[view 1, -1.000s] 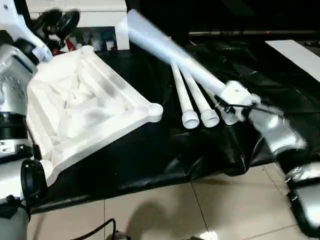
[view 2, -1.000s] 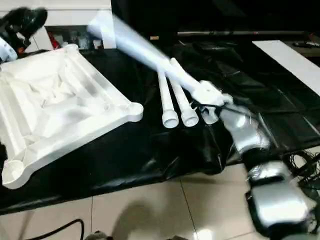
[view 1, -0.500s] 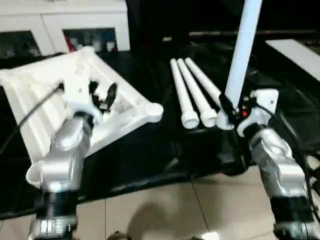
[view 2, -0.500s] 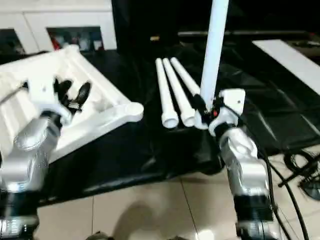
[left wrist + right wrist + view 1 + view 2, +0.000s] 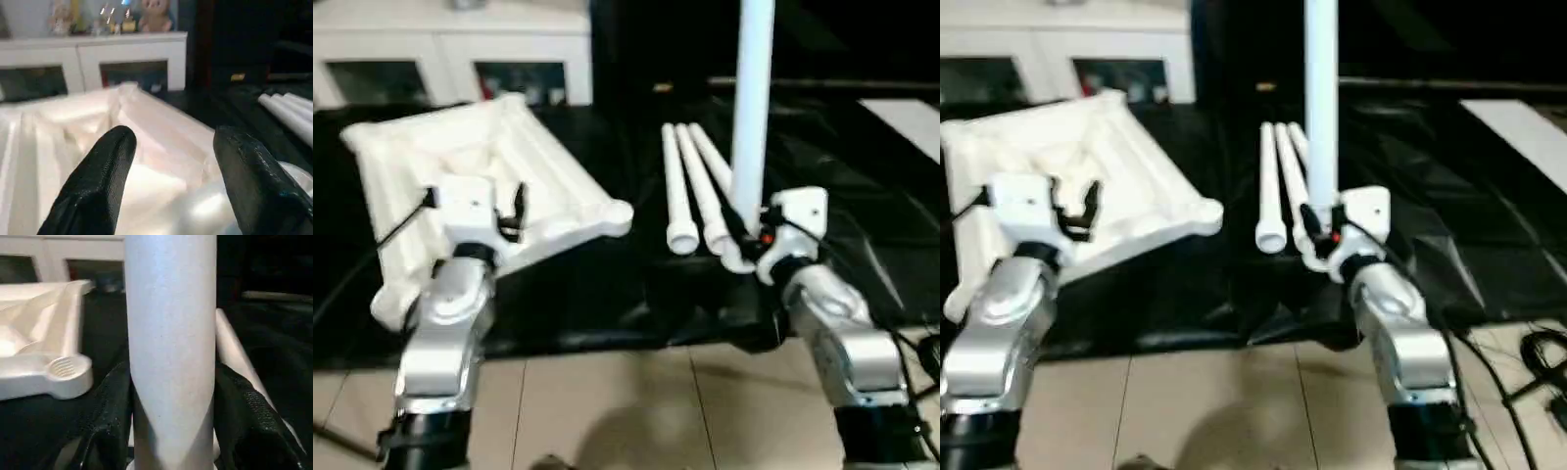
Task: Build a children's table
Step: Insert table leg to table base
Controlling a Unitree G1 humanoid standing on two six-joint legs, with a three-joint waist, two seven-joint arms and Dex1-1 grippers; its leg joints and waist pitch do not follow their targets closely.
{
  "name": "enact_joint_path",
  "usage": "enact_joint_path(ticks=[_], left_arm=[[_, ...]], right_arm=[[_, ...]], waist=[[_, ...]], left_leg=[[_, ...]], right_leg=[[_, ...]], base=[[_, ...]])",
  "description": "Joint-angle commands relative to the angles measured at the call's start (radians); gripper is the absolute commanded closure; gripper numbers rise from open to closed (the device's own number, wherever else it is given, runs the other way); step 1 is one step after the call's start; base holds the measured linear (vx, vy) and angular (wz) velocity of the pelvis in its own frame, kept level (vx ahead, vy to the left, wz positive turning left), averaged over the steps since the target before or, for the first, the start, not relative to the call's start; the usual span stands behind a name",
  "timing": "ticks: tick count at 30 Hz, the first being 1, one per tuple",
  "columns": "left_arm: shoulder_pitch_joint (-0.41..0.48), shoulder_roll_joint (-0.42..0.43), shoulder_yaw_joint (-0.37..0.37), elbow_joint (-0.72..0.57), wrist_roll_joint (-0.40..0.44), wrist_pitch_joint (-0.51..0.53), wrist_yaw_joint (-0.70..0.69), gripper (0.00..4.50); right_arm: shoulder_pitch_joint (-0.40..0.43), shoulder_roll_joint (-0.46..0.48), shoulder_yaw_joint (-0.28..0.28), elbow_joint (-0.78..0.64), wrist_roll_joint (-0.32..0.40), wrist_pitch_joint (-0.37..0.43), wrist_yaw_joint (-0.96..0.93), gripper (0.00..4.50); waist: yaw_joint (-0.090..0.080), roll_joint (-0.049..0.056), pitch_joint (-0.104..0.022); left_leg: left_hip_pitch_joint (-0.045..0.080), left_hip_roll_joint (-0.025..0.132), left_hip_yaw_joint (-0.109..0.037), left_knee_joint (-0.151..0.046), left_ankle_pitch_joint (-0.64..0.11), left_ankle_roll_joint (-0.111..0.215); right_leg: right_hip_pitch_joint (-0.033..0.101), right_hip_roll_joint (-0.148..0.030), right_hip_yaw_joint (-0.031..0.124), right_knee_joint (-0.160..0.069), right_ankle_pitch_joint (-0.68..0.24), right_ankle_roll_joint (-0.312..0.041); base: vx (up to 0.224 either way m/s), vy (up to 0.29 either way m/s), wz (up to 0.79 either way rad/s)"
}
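Right hand: pinching one leg upright | Left hand: spread, empty, over tabletop | Tabletop at 10 o'clock, spare legs at 12 | Risk: tall leg tilting, missing corner socket.

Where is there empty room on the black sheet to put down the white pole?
The widest bare stretch of the black sheet lies to the right of the three lying legs, beyond the right gripper. It's crowded beside those legs, where the right gripper holds the fourth leg upright.
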Motion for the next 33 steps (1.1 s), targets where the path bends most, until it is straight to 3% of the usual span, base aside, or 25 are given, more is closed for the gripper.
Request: enact_joint_path(ticks=[1,2,3,4,5,6,7,8,9,10,11,12,13,14,15,17,18,19,20,21,24,26,29,30,33], left_arm=[[-0.003,-0.02,0.009,-0.001,-0.032,0.012,-0.002,1.48],[0.0,-0.045,0.015,0.013,-0.043,0.01,0.015,1.48],[0.003,-0.05,0.015,0.018,-0.042,0.009,0.02,1.48],[0.012,-0.056,0.013,0.019,-0.04,0.012,0.022,1.48],[0.021,-0.057,0.01,0.018,-0.038,0.014,0.02,1.48],[0.03,-0.053,0.004,0.015,-0.031,0.014,0.018,1.48],[0.038,-0.047,0.001,0.014,-0.023,0.014,0.018,1.48],[0.043,-0.043,0.002,0.011,-0.022,0.016,0.015,1.48],[0.045,-0.039,0.004,0.009,-0.022,0.018,0.013,1.48],[0.046,-0.035,0.004,0.006,-0.02,0.02,0.011,1.48],[0.048,-0.027,0.002,0.001,-0.016,0.023,0.003,1.48],[0.049,-0.022,-0.001,-0.004,-0.013,0.026,-0.002,1.48],[0.05,-0.015,-0.002,-0.013,-0.008,0.028,-0.006,1.48],[0.05,-0.011,-0.002,-0.018,-0.006,0.029,-0.007,1.48],[0.05,-0.009,-0.002,-0.02,-0.004,0.029,-0.008,1.48],[0.052,0.001,0.007,-0.02,-0.008,0.03,-0.012,1.48],[0.052,0.007,0.009,-0.019,-0.008,0.031,-0.014,1.48],[0.053,0.013,0.011,-0.019,-0.01,0.03,-0.017,1.48],[0.047,0.022,0.016,-0.017,-0.014,0.03,-0.021,1.48],[0.047,0.022,0.016,-0.017,-0.014,0.03,-0.021,1.48],[0.036,0.032,0.026,-0.005,-0.016,0.028,-0.032,1.48],[0.029,0.034,0.028,0.002,-0.025,0.023,-0.041,1.48],[0.019,0.033,0.027,0.008,-0.032,0.022,-0.045,1.48],[0.02,0.032,0.027,0.007,-0.034,0.022,-0.044,1.48],[0.026,0.026,0.02,0.003,-0.038,0.026,-0.047,1.48]], right_arm=[[-0.01,-0.004,-0.012,-0.009,0.012,0.017,-0.006,2.61],[-0.009,-0.005,-0.017,-0.01,0.012,0.021,-0.004,2.61],[-0.009,-0.005,-0.018,-0.009,0.012,0.022,-0.003,2.61],[-0.008,-0.005,-0.018,-0.01,0.01,0.024,-0.002,2.61],[-0.008,-0.002,-0.019,-0.012,0.013,0.024,-0.001,2.61],[-0.006,0.001,-0.019,-0.015,0.015,0.026,0.001,2.61],[-0.005,0.003,-0.017,-0.019,0.015,0.028,0.002,2.61],[-0.004,0.008,-0.016,-0.022,0.014,0.03,0.004,2.61],[-0.003,0.014,-0.015,-0.023,0.016,0.03,0.007,2.61],[-0.003,0.017,-0.011,-0.022,0.016,0.028,0.013,2.61],[-0.001,0.017,0.0,-0.023,0.014,0.02,0.026,2.61],[0.0,0.015,0.01,-0.024,0.009,0.013,0.035,2.61],[-0.003,0.014,0.02,-0.023,0.008,0.009,0.049,2.61],[-0.006,0.013,0.024,-0.021,0.01,0.009,0.057,2.61],[-0.007,0.013,0.026,-0.02,0.011,0.01,0.061,2.61],[-0.008,0.027,0.027,-0.013,0.019,0.009,0.063,2.61],[-0.008,0.031,0.028,-0.012,0.019,0.008,0.062,2.61],[-0.006,0.037,0.027,-0.013,0.023,0.006,0.068,2.61],[-0.002,0.039,0.03,-0.018,0.025,0.002,0.082,2.61],[-0.002,0.039,0.03,-0.018,0.025,0.002,0.082,2.61],[0.002,0.045,0.032,-0.014,0.021,-0.005,0.088,2.61],[-0.003,0.047,0.031,-0.007,0.018,-0.009,0.09,2.61],[-0.015,0.051,0.027,0.007,0.014,-0.013,0.089,2.61],[-0.016,0.053,0.025,0.01,0.011,-0.014,0.09,2.61],[-0.014,0.054,0.023,0.014,0.008,-0.017,0.091,2.61]], waist=[[0.003,0.016,-0.076],[0.005,0.006,-0.066],[0.01,-0.001,-0.058],[0.021,-0.007,-0.052],[0.023,-0.004,-0.054],[0.019,0.006,-0.059],[0.01,0.02,-0.07],[0.006,0.041,-0.075],[0.002,0.039,-0.076],[-0.006,0.016,-0.061],[0.002,-0.012,-0.052],[0.013,-0.013,-0.055],[0.028,-0.025,-0.053],[0.024,-0.003,-0.061],[0.009,0.003,-0.064],[0.007,0.02,-0.069],[-0.004,0.025,-0.065],[-0.018,0.047,-0.074],[-0.013,0.036,-0.065],[-0.002,0.028,-0.064],[0.013,0.023,-0.059],[0.01,0.022,-0.06],[0.003,0.023,-0.055],[-0.002,0.02,-0.045],[-0.015,0.018,-0.03]], left_leg=[[0.021,0.129,-0.046,-0.071,-0.08,0.124],[0.013,0.095,-0.012,-0.062,-0.126,0.088],[0.006,0.056,0.013,-0.053,-0.138,0.069],[0.01,0.02,0.035,-0.043,-0.142,0.052],[0.011,0.022,0.035,-0.049,-0.14,0.055],[0.013,0.048,0.022,-0.064,-0.144,0.062],[0.024,0.119,-0.016,-0.089,-0.161,0.086],[0.025,0.246,-0.077,-0.14,-0.207,0.133],[0.031,0.273,-0.086,-0.151,-0.228,0.14],[0.044,0.196,-0.045,-0.133,-0.284,0.095],[0.022,0.058,0.016,-0.073,-0.246,0.004],[0.014,0.05,0.021,-0.067,-0.177,-0.002],[-0.048,0.05,-0.013,-0.089,-0.082,0.043],[-0.041,0.053,-0.023,-0.097,-0.074,0.067],[-0.046,0.049,-0.046,-0.09,-0.056,0.103],[-0.044,0.055,-0.061,-0.086,-0.048,0.121],[-0.059,0.057,-0.08,-0.093,-0.066,0.138],[0.008,0.118,-0.071,-0.085,-0.117,0.112],[0.009,0.143,-0.066,-0.095,-0.152,0.069],[0.007,0.129,-0.042,-0.099,-0.196,0.023],[0.003,0.101,-0.007,-0.101,-0.224,-0.02],[0.004,0.103,-0.005,-0.111,-0.257,-0.039],[0.026,0.1,-0.005,-0.12,-0.406,-0.065],[0.042,0.092,-0.001,-0.123,-0.491,-0.059],[0.091,0.081,0.01,-0.113,-0.582,-0.047]], right_leg=[[0.048,-0.158,0.104,-0.118,-0.174,0.153],[0.052,-0.159,0.104,-0.135,-0.235,0.128],[0.059,-0.148,0.095,-0.154,-0.311,0.162],[0.055,-0.129,0.08,-0.178,-0.453,0.251],[0.058,-0.122,0.072,-0.184,-0.468,0.283],[0.064,-0.109,0.053,-0.192,-0.42,0.32],[0.071,-0.119,0.044,-0.179,-0.33,0.284],[0.086,-0.16,0.081,-0.079,-0.182,0.174],[0.072,-0.178,0.11,-0.019,-0.086,0.118],[0.035,-0.193,0.154,-0.035,-0.025,0.036],[0.053,-0.199,0.156,-0.112,-0.231,0.021],[0.063,-0.199,0.159,-0.12,-0.334,0.038],[0.102,-0.199,0.1,-0.1,-0.388,0.064],[0.093,-0.191,0.082,-0.112,-0.361,0.051],[0.096,-0.194,0.056,-0.109,-0.284,0.008],[0.098,-0.192,0.031,-0.108,-0.205,-0.05],[0.108,-0.181,0.013,-0.099,-0.157,-0.085],[0.059,-0.159,0.049,-0.098,-0.143,-0.081],[0.058,-0.174,0.074,-0.089,-0.079,-0.102],[0.06,-0.178,0.084,-0.088,-0.058,-0.11],[0.064,-0.181,0.094,-0.105,-0.151,-0.088],[0.068,-0.175,0.095,-0.11,-0.262,-0.041],[0.066,-0.17,0.095,-0.125,-0.406,-0.005],[0.07,-0.166,0.087,-0.146,-0.536,0.025],[0.069,-0.155,0.055,-0.192,-0.708,0.059]], base=[[-0.016,-0.088,0.14],[-0.016,-0.088,0.14],[-0.027,-0.062,0.11],[0.0,0.0,0.0],[0.0,0.0,0.0],[0.0,0.0,0.0],[0.0,0.0,0.0],[0.0,0.0,0.0],[0.0,0.0,0.0],[0.0,0.0,0.0],[0.0,0.0,0.0],[0.0,0.0,0.0],[0.0,0.0,0.0],[0.0,0.0,0.0],[-0.002,0.01,0.3],[-0.007,0.007,0.47],[0.006,0.01,0.54],[0.026,0.01,0.4],[0.026,0.01,0.4],[0.0,0.0,0.0],[0.0,0.0,0.0],[0.0,0.0,0.0],[0.0,0.0,0.0],[0.0,0.0,0.0],[0.0,0.0,0.0]])
